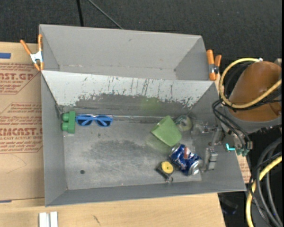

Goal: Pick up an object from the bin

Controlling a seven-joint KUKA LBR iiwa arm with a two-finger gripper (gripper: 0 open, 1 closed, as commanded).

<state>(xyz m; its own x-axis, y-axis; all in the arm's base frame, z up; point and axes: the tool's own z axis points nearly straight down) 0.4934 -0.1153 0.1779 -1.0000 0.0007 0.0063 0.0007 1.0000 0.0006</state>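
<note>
A grey metal bin [123, 56] seen from above. The robot arm [236, 136] reaches in from the right, its wrist under an orange cover [255, 91] ringed with cables. The pincer [210, 155] sits low at the bin's right wall, just beside a crushed blue can [184, 159] in the near right corner. Whether the pincer is released or clenched cannot be told.

A small yellow disc [166, 168] lies next to the can, and a pale green cup [166, 130] lies tipped just behind it. Well apart, against the far left wall, are blue sunglasses [94, 121] and a green block [68, 122].

Everything appears to rest on the bin floor, so the pick looks not yet done: closing on one object and lifting it remain.
</note>
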